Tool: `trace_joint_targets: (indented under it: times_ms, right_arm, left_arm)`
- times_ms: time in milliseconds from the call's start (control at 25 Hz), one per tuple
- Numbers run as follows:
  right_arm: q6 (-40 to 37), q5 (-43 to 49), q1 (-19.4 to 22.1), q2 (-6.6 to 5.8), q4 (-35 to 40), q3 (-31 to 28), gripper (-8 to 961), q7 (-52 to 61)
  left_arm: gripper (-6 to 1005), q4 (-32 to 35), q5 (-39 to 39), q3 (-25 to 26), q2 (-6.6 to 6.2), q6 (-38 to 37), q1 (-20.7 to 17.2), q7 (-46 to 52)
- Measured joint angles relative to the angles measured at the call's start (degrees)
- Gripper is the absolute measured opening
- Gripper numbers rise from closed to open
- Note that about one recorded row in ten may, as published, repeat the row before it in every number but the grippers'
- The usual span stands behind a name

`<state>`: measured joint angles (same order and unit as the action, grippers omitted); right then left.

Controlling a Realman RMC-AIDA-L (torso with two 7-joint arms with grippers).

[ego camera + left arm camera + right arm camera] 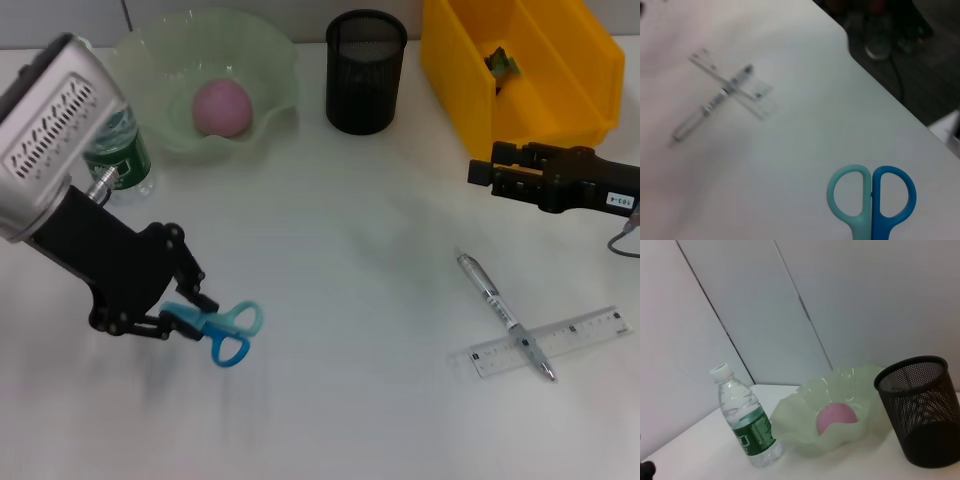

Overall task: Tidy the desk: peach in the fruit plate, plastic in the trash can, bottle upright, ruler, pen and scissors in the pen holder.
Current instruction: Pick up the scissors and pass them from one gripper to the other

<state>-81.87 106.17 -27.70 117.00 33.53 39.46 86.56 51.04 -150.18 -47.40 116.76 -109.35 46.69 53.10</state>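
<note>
Spreading across every view is the white surface (340,260), carrying the yellow bin (520,70) at the far right, the pale green fruit plate (270,75) with the peach (221,107) already lying in it, and the black mesh pen holder (366,72) standing between plate and bin. The water bottle (746,420) is standing upright just beside the plate.

The left gripper (185,318) is reaching low over the near left part of the surface, its arm slanting down from the robot's left, and its fingers are pinching the scissors (228,332) at the closed blades, leaving the light and dark blue handle loops jutting toward the middle. Scissors like these are probably light and stiff, yet smooth plastic and steel could be slipping or swivelling in a pinch; holding near the pivot looks safest.

The right gripper (492,172) is hovering level in front of the bin, holding nothing; its fingers are parted.

The pen (503,312) is lying across the clear ruler (550,343) at the near right, both thin, flat and likely awkward to lift.
</note>
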Motion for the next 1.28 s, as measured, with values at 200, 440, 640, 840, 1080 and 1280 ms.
trace_joint_targets:
  times_ms: [200, 440, 640, 840, 1080, 1280]
  right_arm:
    - [-0.8, 0.0, 0.0, -0.52, 0.0, -0.5, 589, 0.8]
    - [-2.3, 0.0, -0.3, -1.02, 0.3, -0.7, 586, 4.0]
    - [-2.3, 0.0, -0.6, -2.45, 0.2, -0.7, 583, 9.0]
    - [-2.8, 0.3, -1.0, -4.20, 0.3, -0.6, 580, 15.4]
    - [-5.4, 1.3, -2.3, -7.07, 0.2, 0.0, 576, 25.1]
    - [-9.3, 4.3, -4.3, -7.99, 1.5, 0.0, 573, 31.0]
  left_arm:
    - [225, -0.5, 2.8, 4.1, 0.26, 0.0, -1.0, 1.3]
    - [225, -2.4, 8.0, 5.4, 0.78, 1.6, -2.3, 3.7]
    - [225, -5.3, 13.7, 5.5, 1.51, 4.4, -3.5, 7.1]
    - [225, -9.3, 18.3, 5.3, 1.61, 8.3, -4.2, 9.1]
    - [224, -13.7, 22.0, 5.1, 1.77, 12.1, -4.7, 9.9]
    - [224, -16.8, 24.1, 5.2, 1.83, 15.7, -5.0, 10.1]
